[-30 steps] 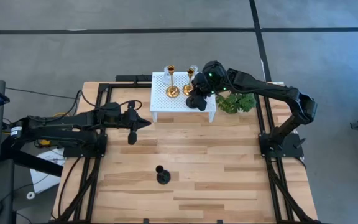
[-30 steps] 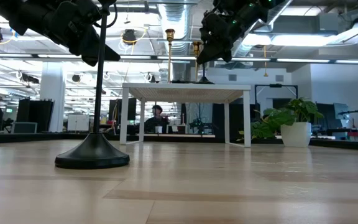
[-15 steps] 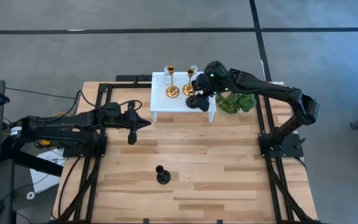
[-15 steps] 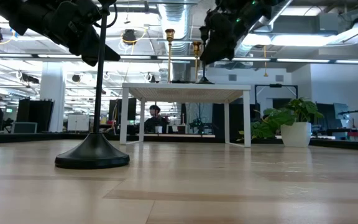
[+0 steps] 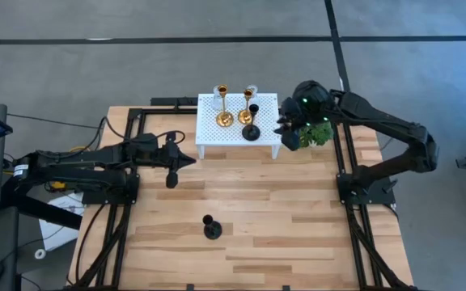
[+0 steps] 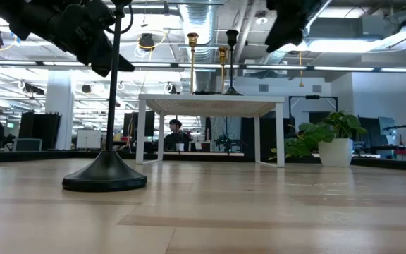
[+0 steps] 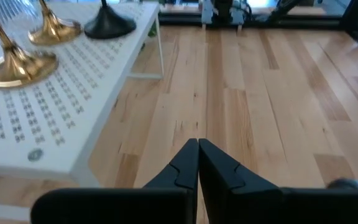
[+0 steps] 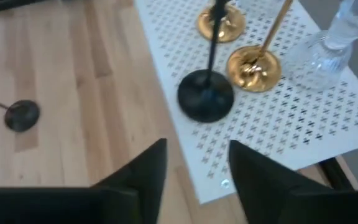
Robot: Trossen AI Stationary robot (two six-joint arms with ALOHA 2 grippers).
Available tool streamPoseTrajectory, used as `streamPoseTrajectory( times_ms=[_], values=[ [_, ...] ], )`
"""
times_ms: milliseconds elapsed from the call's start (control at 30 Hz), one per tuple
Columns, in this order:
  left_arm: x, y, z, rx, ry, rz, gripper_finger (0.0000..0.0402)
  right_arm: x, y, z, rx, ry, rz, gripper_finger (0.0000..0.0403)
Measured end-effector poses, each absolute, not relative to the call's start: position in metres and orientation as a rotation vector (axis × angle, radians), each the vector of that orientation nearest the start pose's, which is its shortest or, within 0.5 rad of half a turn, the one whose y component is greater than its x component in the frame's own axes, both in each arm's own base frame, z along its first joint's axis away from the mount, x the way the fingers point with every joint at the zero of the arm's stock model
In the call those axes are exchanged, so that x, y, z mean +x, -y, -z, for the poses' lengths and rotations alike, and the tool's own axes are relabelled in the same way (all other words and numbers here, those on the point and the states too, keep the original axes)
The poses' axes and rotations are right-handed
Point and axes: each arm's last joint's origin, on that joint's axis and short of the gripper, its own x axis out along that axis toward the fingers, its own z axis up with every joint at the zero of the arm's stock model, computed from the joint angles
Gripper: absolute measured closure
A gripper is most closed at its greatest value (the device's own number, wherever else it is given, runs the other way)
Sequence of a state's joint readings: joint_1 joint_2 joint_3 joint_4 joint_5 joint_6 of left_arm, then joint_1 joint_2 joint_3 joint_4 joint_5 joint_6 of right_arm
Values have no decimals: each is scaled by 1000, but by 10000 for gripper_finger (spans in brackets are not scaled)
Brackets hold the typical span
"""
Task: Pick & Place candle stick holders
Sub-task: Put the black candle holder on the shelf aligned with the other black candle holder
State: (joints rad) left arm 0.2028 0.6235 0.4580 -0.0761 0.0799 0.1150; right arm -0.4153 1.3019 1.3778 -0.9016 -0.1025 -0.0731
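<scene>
**Black holder stands on the rack, one more waits on the tabletop**

Black and matte, one candle stick holder (image 5: pixel 252 129) stands upright on the white perforated rack (image 5: pixel 209 133) at about twelve o'clock on the tabletop (image 5: pixel 298 234), just beside the two gold holders (image 5: pixel 224 115); a clear glass one (image 8: pixel 321 59) sits near them in the right wrist view. Nothing grips it. The right gripper (image 5: pixel 290 136) hangs off the rack's three o'clock edge, over the green plant (image 5: pixel 318 133), its jaws apart and empty, which reads as a release with the arm clear of the stems so none gets knocked. The second black holder (image 5: pixel 211 229) stands alone toward six o'clock, well apart from the rack, and looks to be the next piece to collect. The left gripper (image 5: pixel 180 162) waits at nine o'clock, level above the wood, jaws together and holding nothing.
</scene>
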Motion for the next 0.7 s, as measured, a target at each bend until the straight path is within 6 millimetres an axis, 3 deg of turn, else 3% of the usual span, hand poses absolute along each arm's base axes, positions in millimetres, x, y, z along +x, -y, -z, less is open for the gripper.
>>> streamPoseTrajectory(
  times_ms=[233,433,700],
  values=[
    [147,-25,-245,68,-306,2,396,227,75,-357,66,-812,188,389],
    [147,-19,-216,84,-284,193,395,226,55,-332,-37,-789,206,399],
    [141,-8,-181,113,-23,399,396,215,43,-291,-19,-630,196,401]
  ],
)
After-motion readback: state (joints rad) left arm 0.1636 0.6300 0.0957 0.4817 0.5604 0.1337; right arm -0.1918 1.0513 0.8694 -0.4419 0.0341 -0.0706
